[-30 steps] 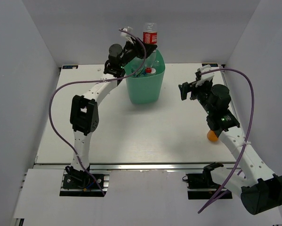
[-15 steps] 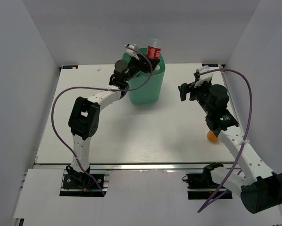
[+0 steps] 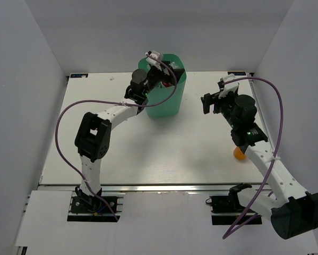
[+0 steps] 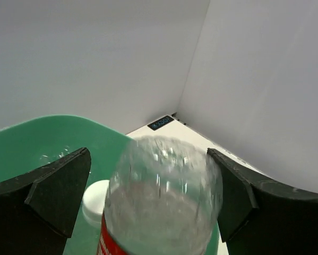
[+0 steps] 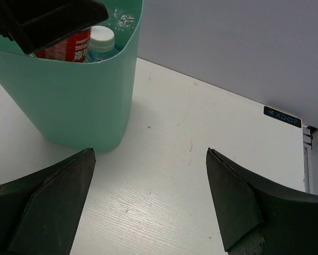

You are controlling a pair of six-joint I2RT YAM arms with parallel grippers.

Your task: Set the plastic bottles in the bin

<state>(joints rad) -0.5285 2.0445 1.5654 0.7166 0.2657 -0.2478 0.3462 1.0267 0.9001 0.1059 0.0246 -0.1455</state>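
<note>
Left jaws: wide apart above the bin (image 3: 166, 103) at the middle of the table's (image 3: 148, 154) far edge, clamping nothing; between them a clear red-label bottle (image 4: 164, 196), gap showing on one side. Inside the bin, a white-capped bottle (image 5: 101, 38) too. Right jaws: fully spread, empty, over the table right of the bin. Near the right edge, the small round orange object (image 3: 238, 153), partly under the right arm (image 3: 251, 135).

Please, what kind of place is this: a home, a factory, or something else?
Most likely a robot test cell in a lab: a white table closed in by plain grey walls, two robot arms bolted at its near edge, and a green bin holding bottles.
</note>
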